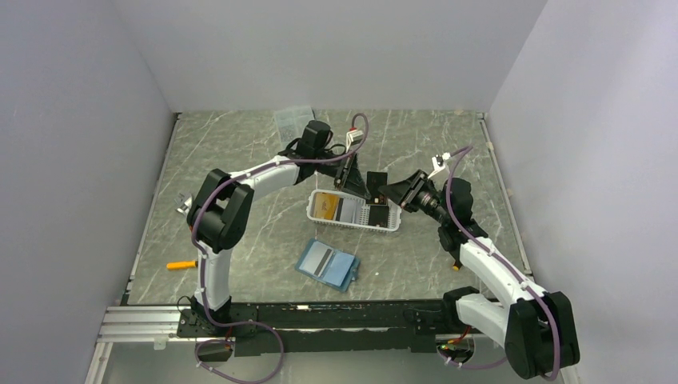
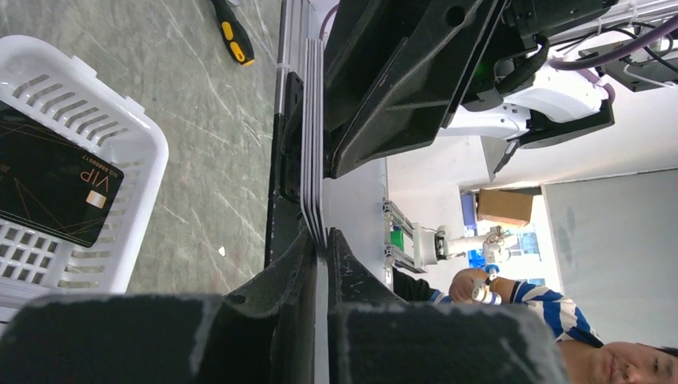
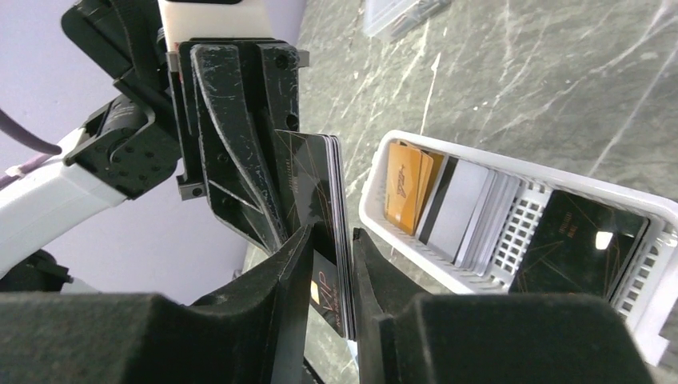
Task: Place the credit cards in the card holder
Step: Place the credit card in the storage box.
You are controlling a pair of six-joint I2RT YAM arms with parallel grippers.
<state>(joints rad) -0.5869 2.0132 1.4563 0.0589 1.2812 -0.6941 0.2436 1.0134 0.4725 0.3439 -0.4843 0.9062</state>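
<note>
Two robot arms meet above a white slatted basket (image 1: pixel 356 226) in the overhead view. The left claw (image 1: pixel 361 186) and right claw (image 1: pixel 390 192) are tip to tip, with a dark stack of credit cards (image 1: pixel 377 179) between them. The teal card holder (image 1: pixel 340 272) lies open on the grey marbled tabletop (image 1: pixel 240 160), nearer the arm bases than the basket and well apart from both claws. A grey striped card (image 1: pixel 320 258) rests on it. An orange-handled tool (image 1: pixel 182 265) lies near the left edge and a clear compartment box (image 1: pixel 293 120) sits at the far edge. From the left wrist, we see the left claw pinched narrow on the stack's thin edge, with the right claw closing on the opposite end, and a black VIP card (image 2: pixel 52 188) lying in the basket. From the right wrist, we see the right claw closing on the upright stack. The basket beside it holds a gold card (image 3: pixel 404 188), pale grey cards (image 3: pixel 468 210) and the black VIP card.
</note>
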